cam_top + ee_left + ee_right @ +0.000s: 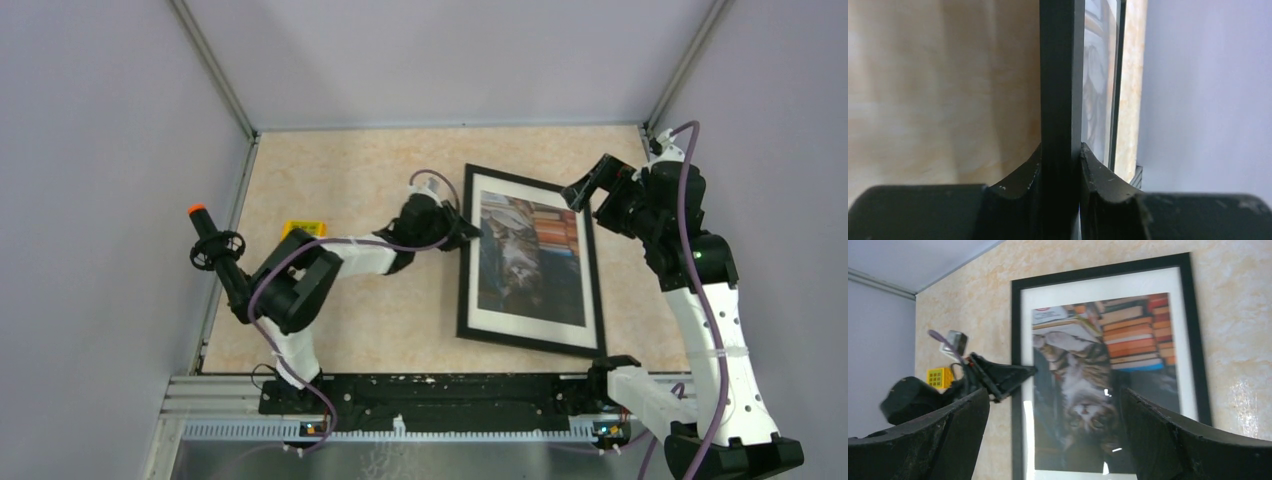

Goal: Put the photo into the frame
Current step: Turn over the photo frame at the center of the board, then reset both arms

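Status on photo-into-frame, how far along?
Done: the photo sits inside the frame, with its white border showing within the black rails. In hand: the left gripper is shut on the frame's left rail, and the right gripper hangs open above the far right corner. Left: probably just letting go and backing off. The back of the frame isn't visible.

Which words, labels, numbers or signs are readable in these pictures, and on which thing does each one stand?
No text is readable in any view.
photo: the book spines and one white cover carry marks, too blurred to read.
yellow block: only a grid pattern shows, no letters or numbers.
frame: plain black, no label visible.
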Available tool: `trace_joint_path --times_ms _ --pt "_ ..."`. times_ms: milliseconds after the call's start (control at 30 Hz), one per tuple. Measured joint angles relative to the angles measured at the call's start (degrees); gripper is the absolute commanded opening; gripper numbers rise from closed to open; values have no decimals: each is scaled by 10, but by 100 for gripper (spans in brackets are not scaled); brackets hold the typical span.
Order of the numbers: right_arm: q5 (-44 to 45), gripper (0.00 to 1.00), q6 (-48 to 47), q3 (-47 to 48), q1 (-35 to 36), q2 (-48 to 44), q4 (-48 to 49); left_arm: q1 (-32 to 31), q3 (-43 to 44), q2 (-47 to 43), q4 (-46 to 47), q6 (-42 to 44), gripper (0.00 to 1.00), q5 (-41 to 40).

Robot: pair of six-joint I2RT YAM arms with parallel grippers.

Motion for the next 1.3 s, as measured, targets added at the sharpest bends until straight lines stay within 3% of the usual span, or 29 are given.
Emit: trace_joint_path --times_ms 267,633,667,733,800,867,1167,1300 --pt "1 99 -1 12 0 -6 -4 -125 137 202 124 -105 0 -67" --pt "-1 99 -2 12 0 -11 -13 -210 255 330 172 -179 1 -174" --pt "-2 99 -2 12 0 -12 -13 -213 262 335 171 -179 10 -175" --pt "-3 99 -6 12 0 -12 -14 -216 265 335 160 -176 53 -179" --pt "-5 99 -12 12 0 -15 -17 -214 265 326 127 -154 80 -180" --pt "-10 99 -24 12 0 -18 -23 -211 268 303 85 -138 97 -175" --pt "-41 99 -110 93 0 -24 -83 -165 293 93 -349 58 99 -235" --pt "-57 99 -143 156 0 -28 -102 -156 282 -78 -456 182 99 -259"
